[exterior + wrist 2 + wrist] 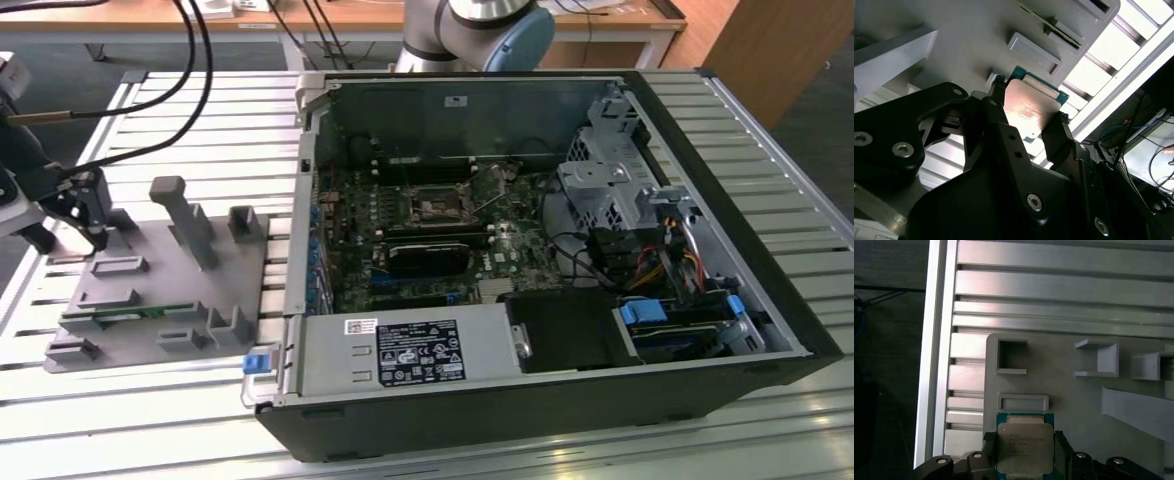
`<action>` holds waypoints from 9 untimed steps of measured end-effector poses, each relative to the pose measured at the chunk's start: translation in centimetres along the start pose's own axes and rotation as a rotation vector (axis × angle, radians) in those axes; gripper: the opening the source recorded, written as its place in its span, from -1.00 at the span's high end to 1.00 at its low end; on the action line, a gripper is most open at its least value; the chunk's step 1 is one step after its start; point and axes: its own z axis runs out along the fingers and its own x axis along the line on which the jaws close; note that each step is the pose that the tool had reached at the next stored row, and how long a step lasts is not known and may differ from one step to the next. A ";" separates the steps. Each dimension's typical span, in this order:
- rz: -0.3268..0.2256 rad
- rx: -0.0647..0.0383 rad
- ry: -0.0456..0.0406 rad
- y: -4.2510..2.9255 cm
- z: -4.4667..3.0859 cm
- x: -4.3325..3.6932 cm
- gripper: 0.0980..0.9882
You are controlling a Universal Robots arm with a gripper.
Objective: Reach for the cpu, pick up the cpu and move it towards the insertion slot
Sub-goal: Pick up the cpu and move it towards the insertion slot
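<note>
Claw is clamped on the cpu: in both wrist views its two black fingertips press against opposite edges of the chip, with no gap showing on either side. In the exterior view it hangs at that view's far left, over the grey fixture.

A slatted aluminium desk carries everything. On it lies an open black computer case, with the motherboard exposed inside. The grey plastic fixture sits just beside the case, on the exterior view's left. The insertion slot, a dark square in a metal frame, is on the upper part of the board, well apart from the claw. Smallest is the cpu, held over the fixture's flat plate next to a shallow rectangular recess. It has cleared the plate.

The chip looks light, thin and rigid, so weight should be no trouble. Its polished metal lid would likely be slippery and gives nothing to pinch. The green board edges, where the claw has it now, seem the right place to hold. The underside contacts are probably delicate, so a moderate squeeze on two opposite sides with the chip kept level looks safest. A tilt or a skewed grip could let it pivot between the fingertips.
</note>
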 end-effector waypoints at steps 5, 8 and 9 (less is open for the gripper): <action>0.000 0.000 0.0000 0.03 -0.51 0.00 0.00; 0.000 0.000 -0.0001 0.04 -0.80 0.00 0.00; 0.000 0.000 -0.0001 0.05 -0.88 0.00 0.00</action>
